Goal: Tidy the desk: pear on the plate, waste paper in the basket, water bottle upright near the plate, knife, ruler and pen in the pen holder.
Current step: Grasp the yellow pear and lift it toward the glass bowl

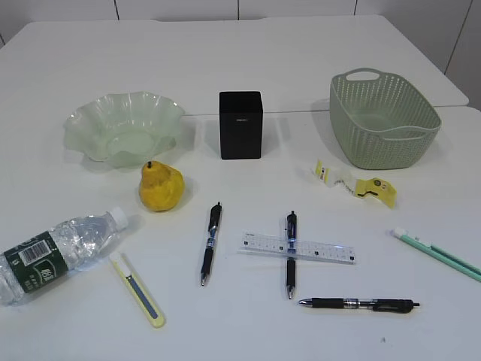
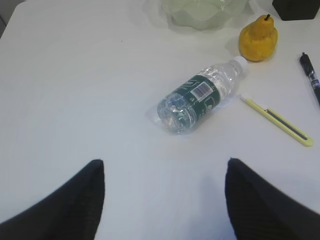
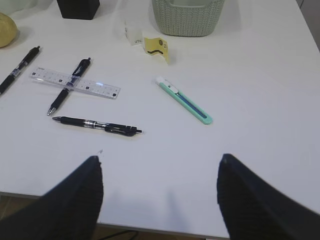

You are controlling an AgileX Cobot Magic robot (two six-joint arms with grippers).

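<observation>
Holding both pincers apart and empty, left pincer (image 2: 162, 200) near the lying bottle (image 2: 197, 97), right pincer (image 3: 160, 200) probably for the pen (image 3: 97, 125).

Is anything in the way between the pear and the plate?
No. The pear sits right in front of the wavy green plate, with only bare table between them. The bottle and the yellow knife lie nearer the front edge, off that path.

The desk (image 1: 248, 68) is seen from the front, at a downward slant. The left half is viewed from the left wrist camera, the right half from the right; the pear (image 2: 258, 38) is shared.
</observation>
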